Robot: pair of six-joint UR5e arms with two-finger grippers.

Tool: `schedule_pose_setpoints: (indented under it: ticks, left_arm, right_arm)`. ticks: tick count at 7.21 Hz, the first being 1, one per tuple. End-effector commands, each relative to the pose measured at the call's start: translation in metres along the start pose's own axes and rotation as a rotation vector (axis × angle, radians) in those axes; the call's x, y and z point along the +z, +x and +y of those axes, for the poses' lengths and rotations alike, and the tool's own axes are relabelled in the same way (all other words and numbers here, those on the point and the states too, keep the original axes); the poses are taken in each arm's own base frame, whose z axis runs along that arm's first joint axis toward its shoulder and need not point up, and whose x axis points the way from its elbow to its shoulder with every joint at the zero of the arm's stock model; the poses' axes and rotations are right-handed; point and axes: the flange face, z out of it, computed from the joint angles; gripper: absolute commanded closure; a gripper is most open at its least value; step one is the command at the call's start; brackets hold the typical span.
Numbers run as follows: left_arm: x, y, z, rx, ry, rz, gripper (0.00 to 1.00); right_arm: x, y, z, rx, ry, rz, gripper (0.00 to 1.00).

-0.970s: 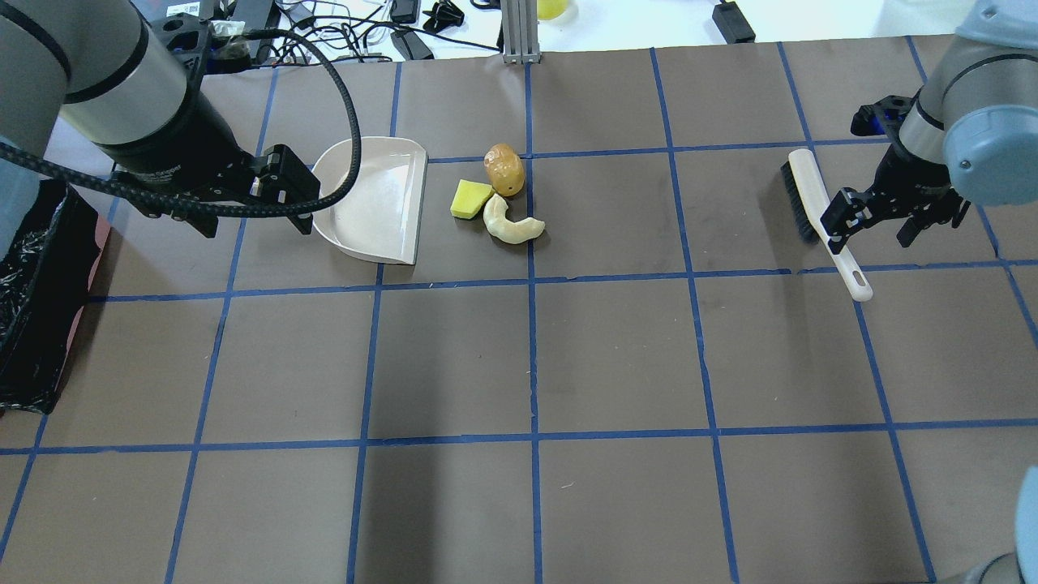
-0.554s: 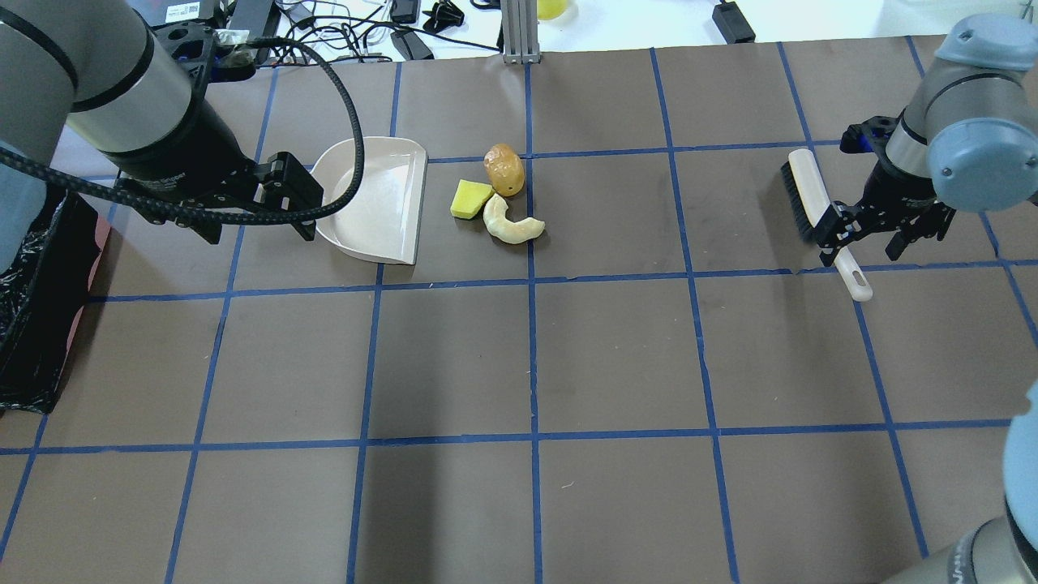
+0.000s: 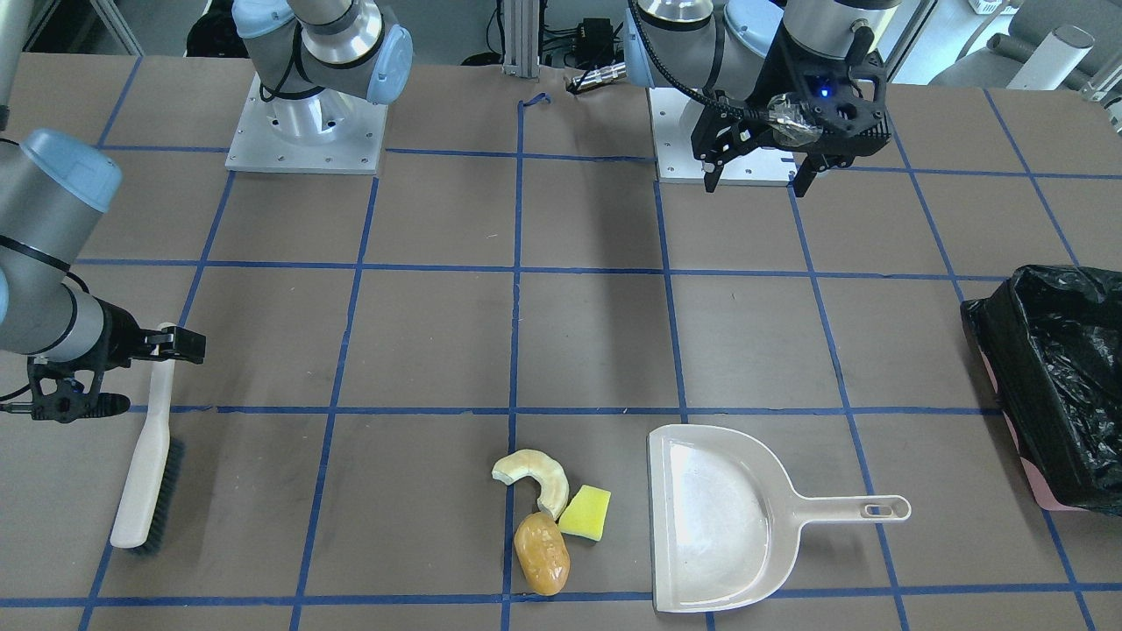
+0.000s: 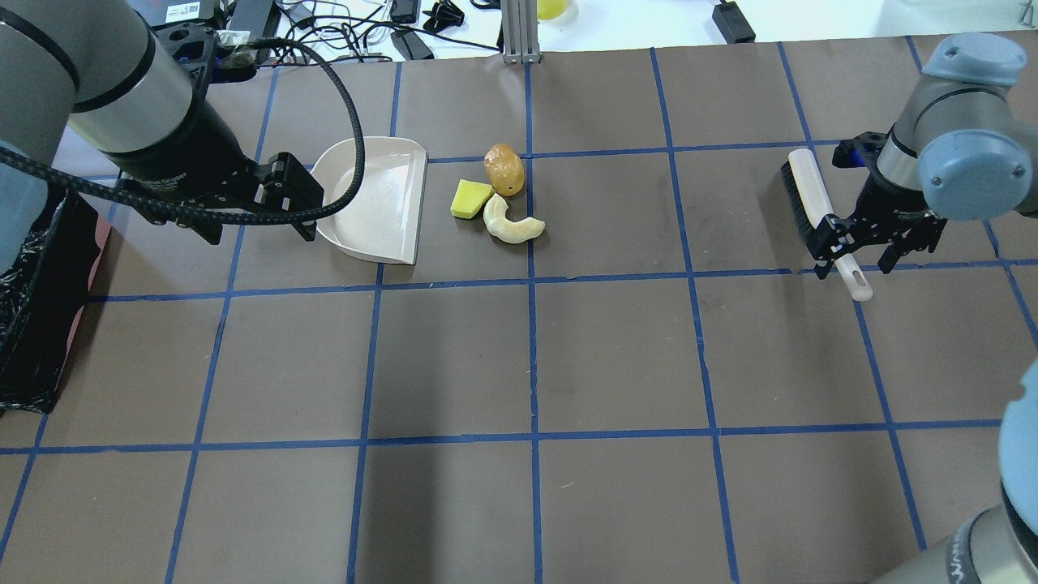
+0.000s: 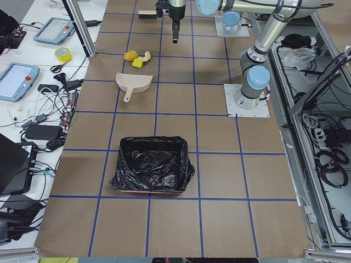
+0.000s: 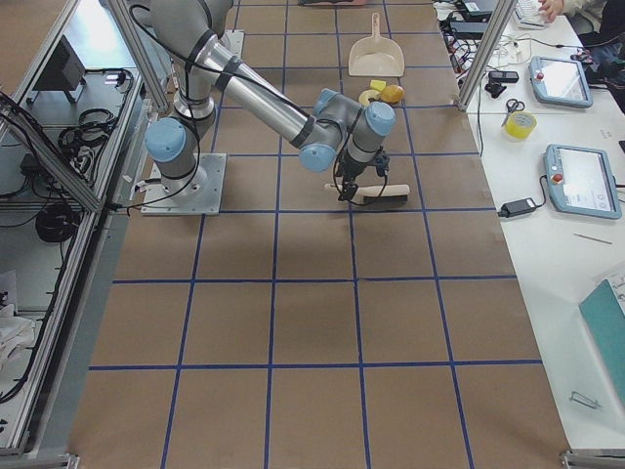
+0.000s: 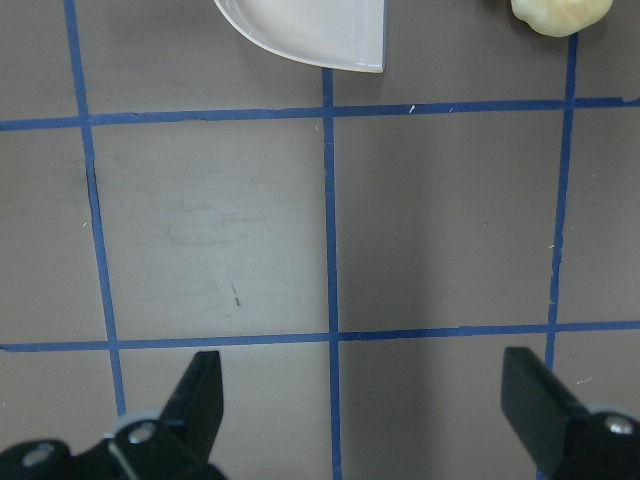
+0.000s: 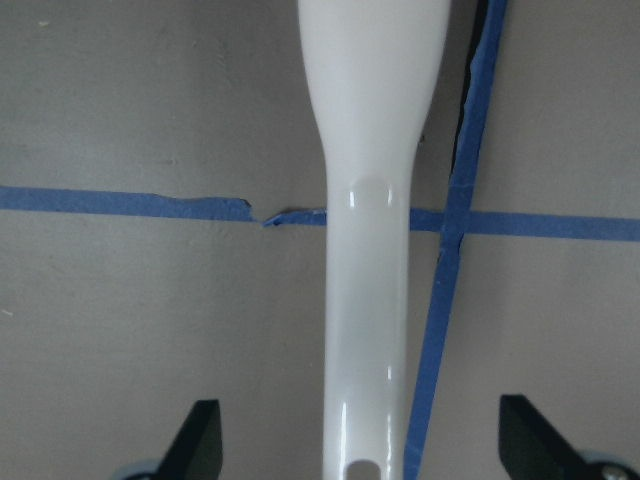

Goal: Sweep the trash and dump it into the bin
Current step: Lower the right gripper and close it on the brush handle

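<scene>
The trash [image 4: 499, 197] lay in a tight cluster on the table [image 4: 616, 357], in its far half near the middle, the three pieces touching or nearly so. Across the overhead view from its left edge, the bin [image 4: 49, 341] came first. It was pink, lined with a crinkled black bag, and stood at the table's left end, well apart from the trash. Next was the left pincer [image 4: 258, 229], raised above the table on the robot's side of the dustpan, its jaws spread wide and holding nothing. The beige dustpan [image 4: 381, 207] rested flat, its straight open edge turned toward the trash and just beside it. Of the pieces, the yellow wedge [image 4: 470, 199] was nearest the dustpan. The tan-brown oval lump [image 4: 504, 169] was farther from the robot, and the pale crescent slice [image 4: 511, 225] was nearer to it, its tail reaching rightward. Well to the right lay the brush [image 4: 805, 195], white-backed with dark bristles along its left side. The right pincer [image 4: 853, 264] sat low over the brush's handle near its end. Its jaws were wide, with one finger on each side of the handle and a clear gap to it, gripping nothing.
</scene>
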Motion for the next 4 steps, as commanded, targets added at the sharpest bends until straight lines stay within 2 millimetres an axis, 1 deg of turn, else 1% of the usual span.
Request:
schedule_pose_setpoints:
  ticks: [1, 3, 4]
  left_arm:
    - [-0.0005, -0.0002, -0.0002, 0.0, 0.001, -0.002, 0.0]
    - [-0.0005, 0.0, -0.0002, 0.0, 0.001, 0.0, 0.0]
    - [-0.0012, 0.0, 0.0003, 0.0, 0.003, 0.0, 0.0]
  right_arm:
    - [0.0055, 0.0015, -0.0031, 0.0, -0.002, 0.005, 0.12]
    - [0.0056, 0.0038, -0.0031, 0.0, -0.007, 0.027, 0.22]
    - [0.0064, 0.0037, -0.0035, 0.002, -0.007, 0.025, 0.28]
